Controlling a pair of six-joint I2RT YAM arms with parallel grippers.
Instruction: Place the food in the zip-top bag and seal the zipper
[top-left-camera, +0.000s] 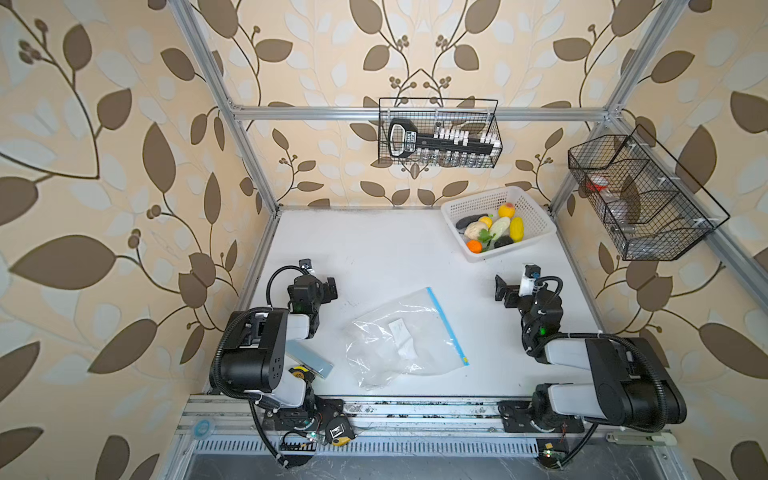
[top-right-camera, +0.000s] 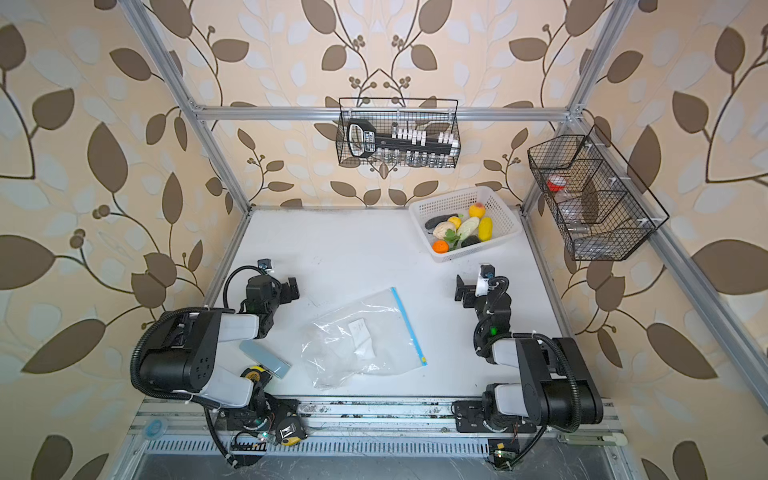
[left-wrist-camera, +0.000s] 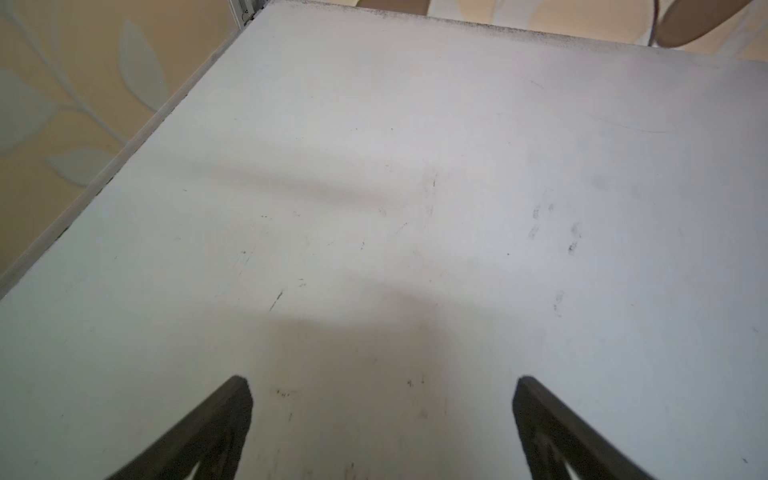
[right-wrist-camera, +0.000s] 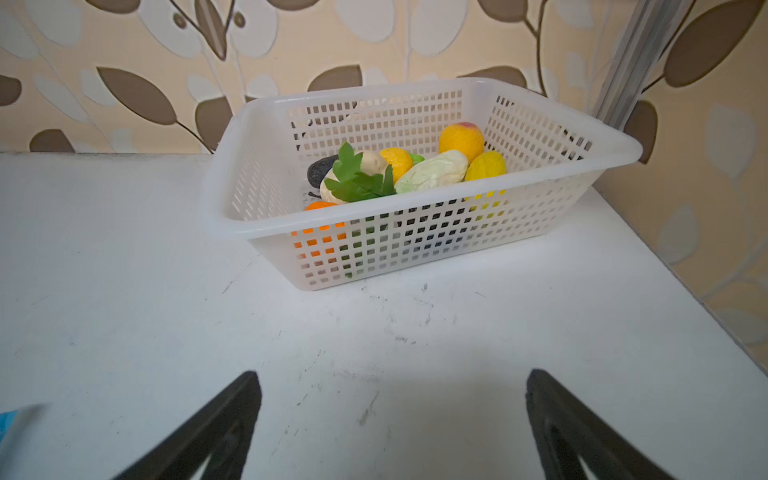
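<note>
The food (top-left-camera: 494, 228) lies piled in a white perforated basket (top-left-camera: 453, 226) at the table's back right: an orange (top-left-camera: 474, 246), corn (top-left-camera: 516, 228), a peach (top-left-camera: 505, 210) and leafy greens (right-wrist-camera: 357, 178) among it. In both top views the zip-top bag (top-left-camera: 390, 349) lies flat mid-table. Its blue zipper (top-left-camera: 446, 324) runs along the right edge and ends in a yellow tab (top-left-camera: 465, 358). My left gripper (top-left-camera: 326, 289) hovers open left of the bag, over bare table (left-wrist-camera: 382, 386). On the bag's right, my right gripper (top-left-camera: 505, 291) is open and faces the basket (right-wrist-camera: 224, 224).
A blue-grey box (top-left-camera: 309, 361) and a yellow tape measure (top-left-camera: 299, 372) sit by the left arm's base. A black wire basket (top-left-camera: 438, 133) hangs on the back rail, and a second wire basket (top-left-camera: 640, 199) hangs on the right frame.
</note>
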